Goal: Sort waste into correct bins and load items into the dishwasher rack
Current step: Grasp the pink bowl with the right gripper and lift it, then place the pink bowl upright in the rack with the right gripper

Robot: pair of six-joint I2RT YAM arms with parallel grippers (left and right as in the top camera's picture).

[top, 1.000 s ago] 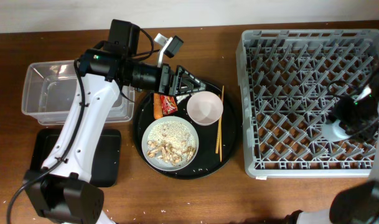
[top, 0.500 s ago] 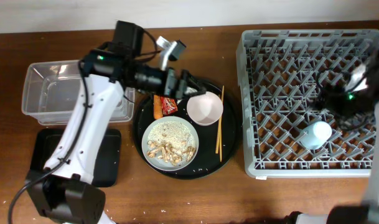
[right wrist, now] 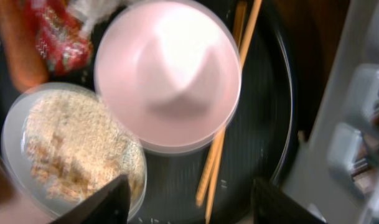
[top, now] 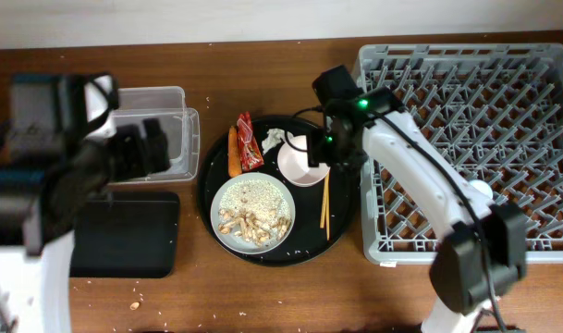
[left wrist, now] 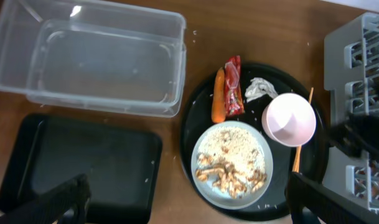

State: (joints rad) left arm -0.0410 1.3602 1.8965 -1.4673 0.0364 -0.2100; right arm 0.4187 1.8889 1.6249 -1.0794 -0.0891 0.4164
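On the round black tray (top: 341, 222) lie a red wrapper (top: 249, 141), a white tissue (top: 274, 141), a carrot (top: 233, 153), a pink bowl (top: 299, 166), chopsticks (top: 324, 199) and a plate (top: 253, 211) of rice and scraps. My right gripper (top: 320, 148) is open and empty, just above the bowl (right wrist: 167, 74) and chopsticks (right wrist: 223, 143). My left gripper (top: 147, 150) is open and empty, blurred, high over the clear tub (top: 165, 106). The black tray (top: 124, 236) is empty. The light-blue cup (top: 478, 192) lies in the rack (top: 475, 92).
The rack stands at the right, close to the round tray's edge. The clear tub (left wrist: 96, 62) and black tray (left wrist: 77, 162) sit one behind the other at the left. Crumbs lie on the wood near the front left.
My left arm pulled back from over the round tray to over the tub. My right arm left the cup in the rack and swung left to above the bowl.
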